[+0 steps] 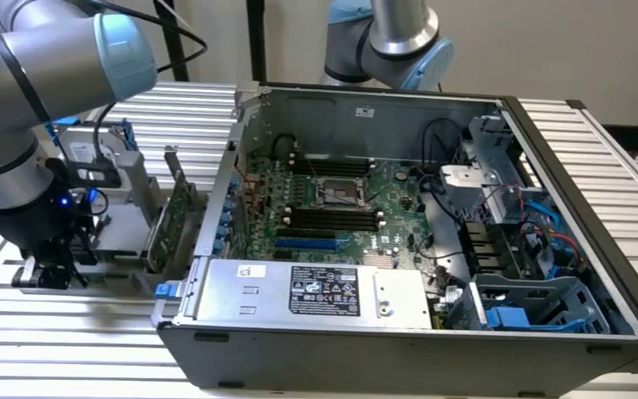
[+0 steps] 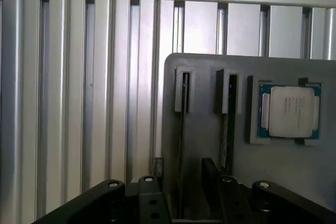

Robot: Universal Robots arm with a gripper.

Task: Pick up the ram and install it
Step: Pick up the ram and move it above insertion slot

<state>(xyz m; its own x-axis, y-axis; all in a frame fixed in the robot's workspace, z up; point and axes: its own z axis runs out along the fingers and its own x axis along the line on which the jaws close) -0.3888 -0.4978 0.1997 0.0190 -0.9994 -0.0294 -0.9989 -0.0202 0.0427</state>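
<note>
Two ram sticks stand edge-on in the slots of a grey holder [image 2: 205, 103]: one ram [image 2: 182, 129] and a second stick [image 2: 229, 129] beside it. My gripper [image 2: 182, 177] is open, with one black finger [image 2: 157, 169] on one side of the first ram and the other finger [image 2: 210, 174] on the far side, neither pressed on it. In the exterior view my gripper [image 1: 51, 270] hangs low over the holder [image 1: 120, 224], at the exterior view's left of the open computer case [image 1: 408, 332]. Black memory slots [image 1: 325, 218] and blue slots [image 1: 308, 243] lie on the motherboard.
A processor chip [image 2: 289, 111] sits in a recess of the holder next to the sticks. A broad green expansion card [image 1: 173, 224] with a metal bracket stands between holder and case. A second arm [image 1: 391, 41] rises behind the case. The power supply [image 1: 308, 291] fills the case's front left in the exterior view.
</note>
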